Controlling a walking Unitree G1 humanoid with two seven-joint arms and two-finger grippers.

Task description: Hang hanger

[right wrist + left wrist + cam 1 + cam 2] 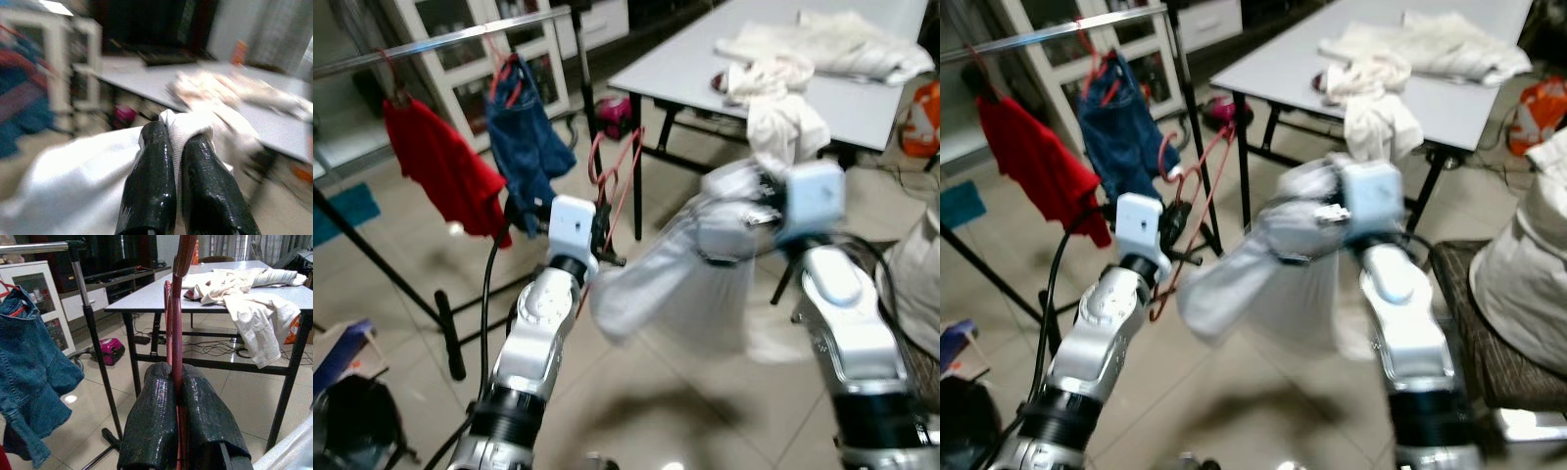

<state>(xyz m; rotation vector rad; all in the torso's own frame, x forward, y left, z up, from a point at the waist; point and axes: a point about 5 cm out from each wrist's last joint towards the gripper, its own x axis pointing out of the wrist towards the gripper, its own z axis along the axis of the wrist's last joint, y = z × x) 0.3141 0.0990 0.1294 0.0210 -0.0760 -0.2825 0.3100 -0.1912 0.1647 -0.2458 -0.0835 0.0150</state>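
Behind, at upper left, a clothes rail (440, 41) carries garments. Left gripper (177, 396) is clamped on the red hanger (175, 323); right gripper (177, 147) pinches the white garment (680, 279).

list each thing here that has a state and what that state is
left hand: shut on thin red wire hanger, held upright
right hand: shut on pale grey cloth garment, which sags between the arms
red cloth garment: hanging on metal clothes rail
blue denim garment: hanging on rail
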